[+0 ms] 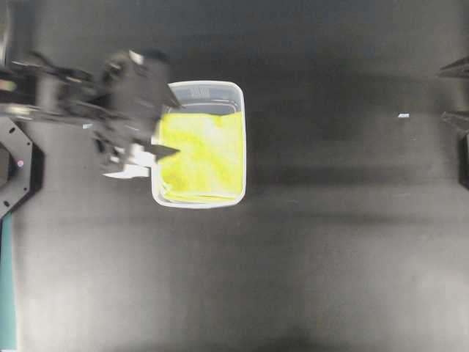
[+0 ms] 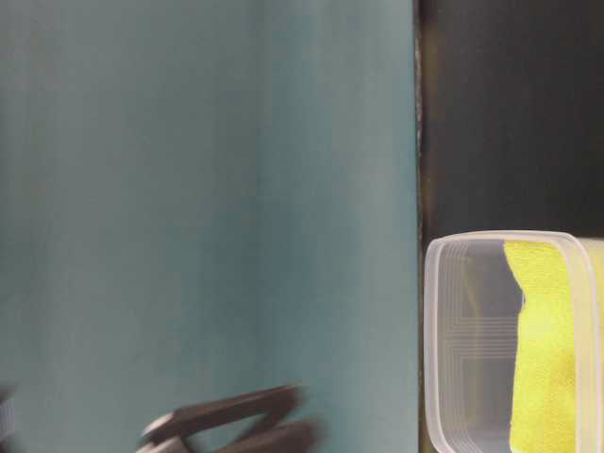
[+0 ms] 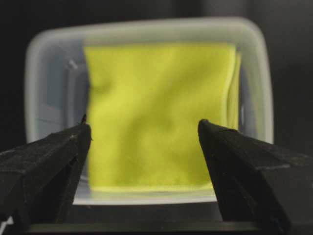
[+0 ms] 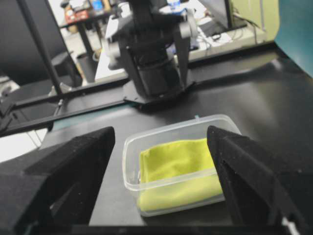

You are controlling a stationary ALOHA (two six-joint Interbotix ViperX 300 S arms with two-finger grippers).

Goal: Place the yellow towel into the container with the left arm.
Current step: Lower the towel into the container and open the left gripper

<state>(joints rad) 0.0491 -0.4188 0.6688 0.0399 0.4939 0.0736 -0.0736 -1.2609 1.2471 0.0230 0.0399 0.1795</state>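
Note:
The yellow towel (image 1: 201, 158) lies folded flat inside the clear container (image 1: 242, 132) and covers most of its floor. My left gripper (image 1: 170, 126) is open and empty and hovers over the container's left edge. In the left wrist view the towel (image 3: 156, 112) and the container's rim (image 3: 146, 28) show between the spread fingers of the left gripper (image 3: 144, 129). My right gripper (image 1: 458, 94) is open and empty at the far right edge. In the right wrist view, the right gripper (image 4: 161, 134) frames the towel (image 4: 176, 159) in the container (image 4: 128, 166).
A small white scrap (image 1: 403, 115) lies on the black table towards the right. The left arm's base (image 4: 151, 63) stands left of the container. The table-level view shows a teal wall (image 2: 208, 189), the container's end (image 2: 467, 340) and blurred dark fingers (image 2: 236, 420).

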